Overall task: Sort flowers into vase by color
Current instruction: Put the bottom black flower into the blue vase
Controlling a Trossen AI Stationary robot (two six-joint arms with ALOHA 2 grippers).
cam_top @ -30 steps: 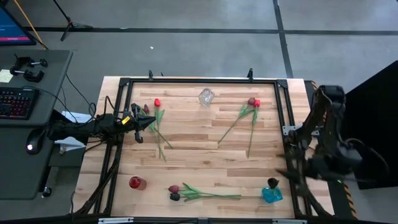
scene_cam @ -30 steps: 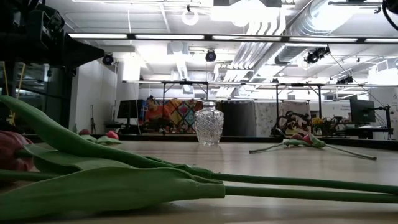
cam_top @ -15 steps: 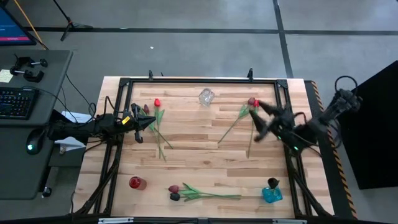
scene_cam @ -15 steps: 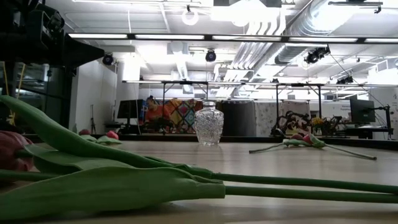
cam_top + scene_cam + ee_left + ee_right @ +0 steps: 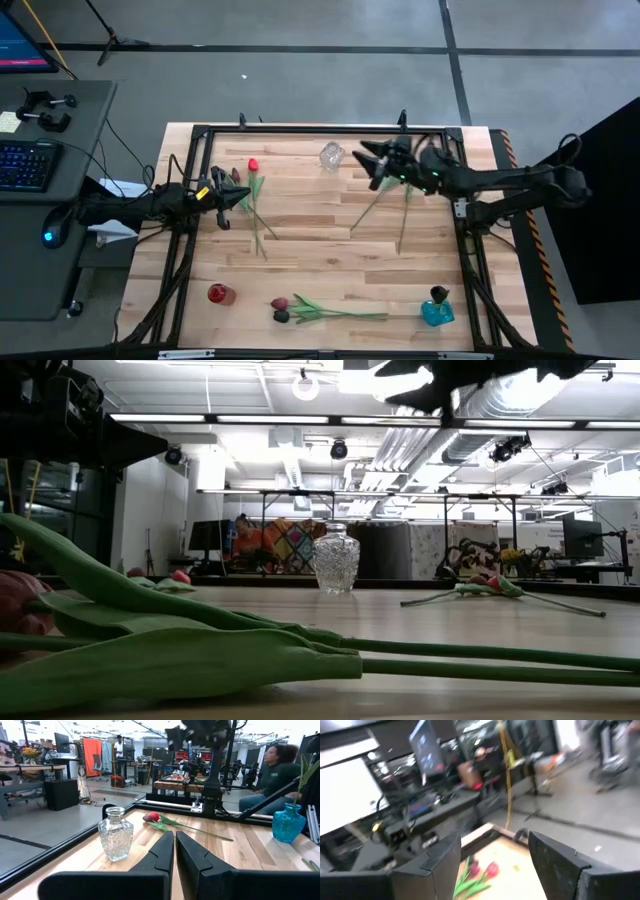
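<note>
Wooden table carries flowers in three loose groups plus three vases: clear glass vase at the far middle, blue vase near right corner, red vase near left.

Right arm stretches in from the right side, its right gripper raised above the far part of the table, just beside the clear glass vase and over the head end of the right-hand flower pair. Jaws stand wide with nothing between them; in the right wrist view both dark fingers frame bare space, with red heads showing below and ahead.

That pair lies flat, long axis running from the heads at the far side, far under the gripper, diagonally down toward the near middle; stems fan apart. Judged: the right arm is clearly the nearer one, and the heads lie behind and well below the fingertips.

Left gripper sits at the left edge, fingers pressed together and empty, tip well above the left flower pair, whose red head lies farther back.

Third group lies along the near edge, stems pointing right, well apart from both grippers.
</note>
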